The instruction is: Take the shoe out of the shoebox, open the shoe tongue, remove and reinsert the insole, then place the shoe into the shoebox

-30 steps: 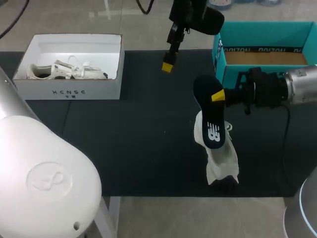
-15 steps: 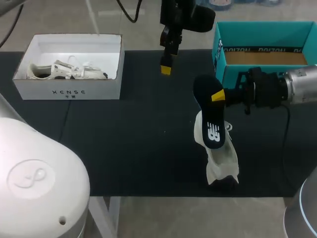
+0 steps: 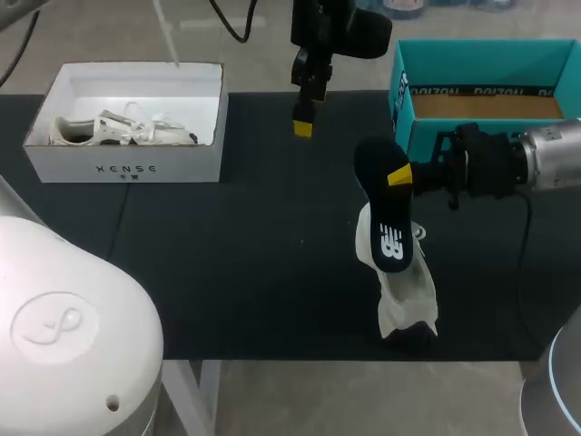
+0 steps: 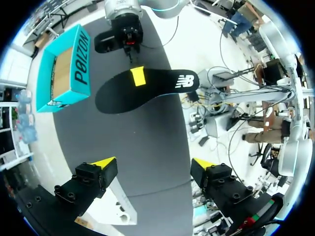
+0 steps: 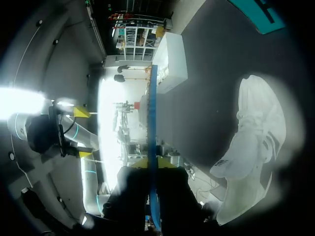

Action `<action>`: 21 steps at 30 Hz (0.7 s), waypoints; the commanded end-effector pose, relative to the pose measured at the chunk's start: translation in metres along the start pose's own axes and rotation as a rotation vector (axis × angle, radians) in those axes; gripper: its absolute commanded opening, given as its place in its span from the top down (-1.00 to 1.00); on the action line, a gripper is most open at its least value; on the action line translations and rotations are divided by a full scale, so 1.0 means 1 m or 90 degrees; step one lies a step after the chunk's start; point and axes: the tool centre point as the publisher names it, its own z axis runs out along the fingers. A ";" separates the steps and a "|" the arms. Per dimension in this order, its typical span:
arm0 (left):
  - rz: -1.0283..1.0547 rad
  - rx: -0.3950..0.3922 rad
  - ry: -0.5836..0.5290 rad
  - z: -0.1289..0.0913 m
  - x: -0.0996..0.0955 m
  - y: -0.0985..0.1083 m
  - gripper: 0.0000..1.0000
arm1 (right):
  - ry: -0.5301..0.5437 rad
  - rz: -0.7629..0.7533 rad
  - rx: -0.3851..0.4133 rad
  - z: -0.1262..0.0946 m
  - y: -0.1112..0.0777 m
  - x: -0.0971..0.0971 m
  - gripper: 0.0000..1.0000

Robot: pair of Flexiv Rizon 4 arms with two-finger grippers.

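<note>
The dark insole (image 3: 381,213) is pinched by the right gripper (image 3: 398,177) over the white shoe (image 3: 407,295), which lies on the black table (image 3: 227,272) near the teal shoebox (image 3: 481,59). The left gripper (image 3: 304,123) hangs over the table's far edge, fingers spread.

The left tool (image 4: 152,162) is seen with its fingers (image 4: 96,172) spread wide above the dark tabletop (image 4: 142,142). Ahead, a dark insole (image 4: 147,91) (logo side up) is held by the right tool (image 4: 138,76), just beside a teal box (image 4: 74,69).
</note>
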 end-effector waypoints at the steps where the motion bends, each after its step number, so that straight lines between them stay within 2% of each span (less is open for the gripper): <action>1: 0.001 0.002 -0.001 0.001 0.001 0.001 -1.00 | -0.001 0.001 -0.001 0.001 0.000 0.000 1.00; 2: 0.001 0.002 -0.001 0.001 0.001 0.001 -1.00 | -0.001 0.001 -0.001 0.001 0.000 0.000 1.00; 4: 0.066 0.024 -0.059 -0.003 0.007 -0.012 -1.00 | -0.001 0.001 -0.001 0.001 0.000 0.000 1.00; 6: 0.133 0.064 -0.103 -0.005 0.015 -0.019 -1.00 | -0.001 0.001 -0.001 0.001 0.000 0.000 1.00; 7: 0.169 0.092 -0.106 -0.004 0.018 -0.022 -1.00 | -0.001 0.001 -0.001 0.001 0.000 0.000 1.00; 14: 0.330 0.160 -0.177 0.003 0.031 -0.036 -1.00 | -0.001 0.001 -0.001 0.001 0.000 0.000 1.00; 21: 0.464 0.194 -0.214 -0.001 0.032 -0.048 -1.00 | -0.001 0.001 -0.001 0.001 0.000 0.000 1.00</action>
